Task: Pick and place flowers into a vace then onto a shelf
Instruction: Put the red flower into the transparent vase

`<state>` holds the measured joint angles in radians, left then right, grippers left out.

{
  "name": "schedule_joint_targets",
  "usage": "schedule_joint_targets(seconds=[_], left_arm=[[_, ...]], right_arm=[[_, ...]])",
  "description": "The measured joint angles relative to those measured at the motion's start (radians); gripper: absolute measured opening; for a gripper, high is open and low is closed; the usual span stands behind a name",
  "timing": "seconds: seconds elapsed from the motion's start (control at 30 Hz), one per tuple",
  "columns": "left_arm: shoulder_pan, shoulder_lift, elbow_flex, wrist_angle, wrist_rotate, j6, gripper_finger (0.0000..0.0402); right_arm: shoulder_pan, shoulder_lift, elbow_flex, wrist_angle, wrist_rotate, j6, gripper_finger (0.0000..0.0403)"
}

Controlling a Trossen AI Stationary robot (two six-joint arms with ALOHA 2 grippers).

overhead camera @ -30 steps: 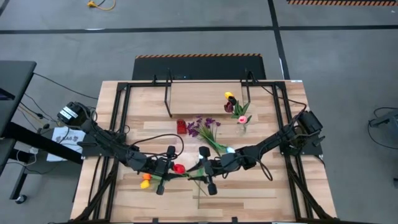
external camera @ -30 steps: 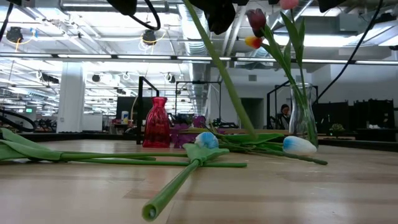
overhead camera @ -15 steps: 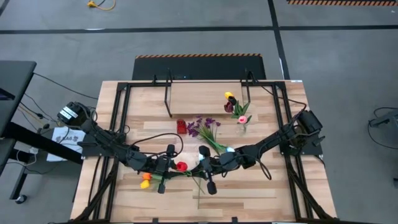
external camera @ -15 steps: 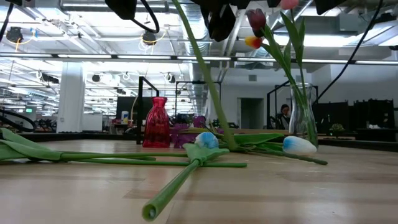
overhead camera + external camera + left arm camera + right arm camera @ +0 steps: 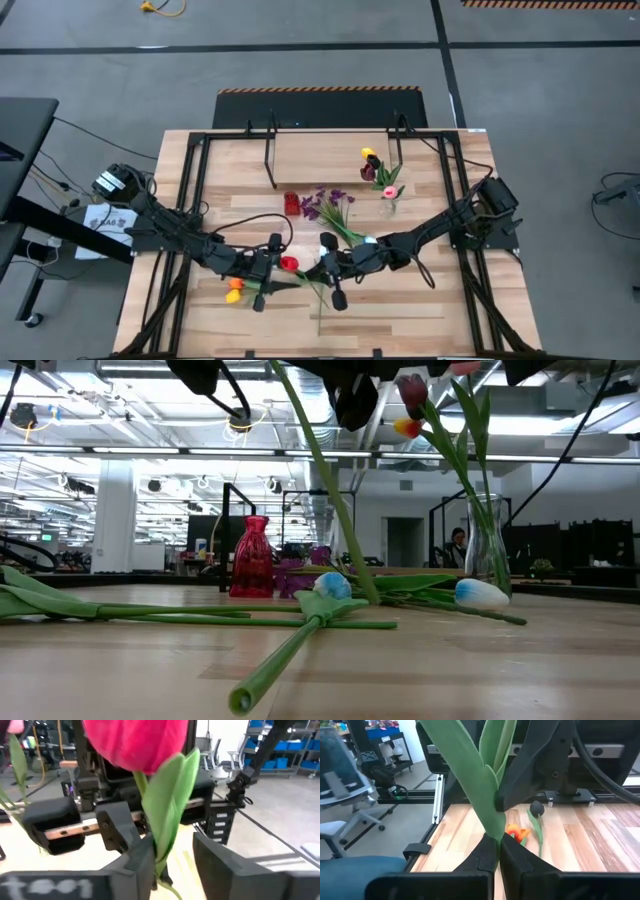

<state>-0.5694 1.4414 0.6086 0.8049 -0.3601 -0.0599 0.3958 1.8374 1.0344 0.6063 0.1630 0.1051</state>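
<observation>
A red tulip (image 5: pixel 289 263) hangs above the table's near middle between my two grippers. Its bloom (image 5: pixel 135 742) and a green leaf (image 5: pixel 167 805) stand just in front of my open left gripper (image 5: pixel 262 272), the leaf between its fingers. My right gripper (image 5: pixel 330 270) is shut on the tulip's green stem. A clear glass vase (image 5: pixel 388 205) holding yellow, maroon and pink tulips stands right of centre, just before the shelf (image 5: pixel 330 160). A purple sprig (image 5: pixel 325 205) and a white-blue tulip (image 5: pixel 333 585) lie flat on the table. My left gripper has the tulip's leaf (image 5: pixel 161 862) lying against the inner side of one finger (image 5: pixel 142 865), just below the bloom. The other finger (image 5: pixel 220 865) stands apart from it. My right gripper pinches the tulip's stem at the base of its leaves (image 5: pixel 496 827) between its two fingertips, coming level from the table's right. The leaves rise above the fingers. The stem (image 5: pixel 325 490) slants down below them toward the leaves lying on the table.
A small red vase (image 5: pixel 291 203) stands beside the purple sprig at mid-table. An orange-yellow tulip (image 5: pixel 234 290) lies near my left arm. Long stems (image 5: pixel 280 660) lie across the near part of the table. Black frame rails (image 5: pixel 190 200) run along both sides.
The red tulip's stem has swung steeper: in the low view its upper part has moved left while its lower end has drawn in toward the leaves on the table. The bloom has shifted slightly toward the far edge. Both arms have stayed roughly where they were.
</observation>
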Motion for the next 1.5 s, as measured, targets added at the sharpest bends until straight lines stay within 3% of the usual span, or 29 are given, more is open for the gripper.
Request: schedule_joint_targets(seconds=[0.3,0.53,0.63,0.73,0.87,1.0,1.2,1.4,1.5], left_arm=[[-0.015,-0.041,0.0,-0.071,0.099,-0.014,0.0175],[-0.068,-0.196,0.0,-0.28,0.063,-0.017,0.0177],[-0.095,-0.242,-0.01,-0.29,0.059,-0.014,0.0177],[-0.124,-0.26,-0.02,-0.292,0.041,0.008,0.0177],[-0.147,-0.26,-0.022,-0.291,-0.073,0.011,0.0177],[-0.151,-0.26,-0.022,-0.293,-0.12,0.01,0.0177],[-0.15,-0.26,-0.022,-0.285,-0.054,0.071,0.0177],[-0.103,-0.272,-0.023,-0.28,0.086,0.259,0.0177],[-0.013,-0.314,-0.023,-0.292,0.238,0.289,0.0177]], right_arm=[[0.024,-0.007,0.0,0.0,0.0,-0.008,0.0001],[0.052,-0.035,-0.002,-0.027,0.058,-0.056,0.0001],[0.075,-0.057,0.0,-0.014,0.075,-0.085,0.0],[0.119,-0.119,-0.011,-0.015,0.08,-0.159,0.0],[0.202,-0.271,-0.067,-0.018,0.158,-0.28,0.0],[0.323,-0.463,-0.147,-0.015,0.338,-0.382,0.0],[0.518,-0.684,-0.236,-0.012,0.685,-0.517,0.0],[0.577,-0.814,-0.298,-0.008,0.969,-0.598,0.0],[0.56,-0.867,-0.328,-0.008,1.051,-0.619,0.0]])
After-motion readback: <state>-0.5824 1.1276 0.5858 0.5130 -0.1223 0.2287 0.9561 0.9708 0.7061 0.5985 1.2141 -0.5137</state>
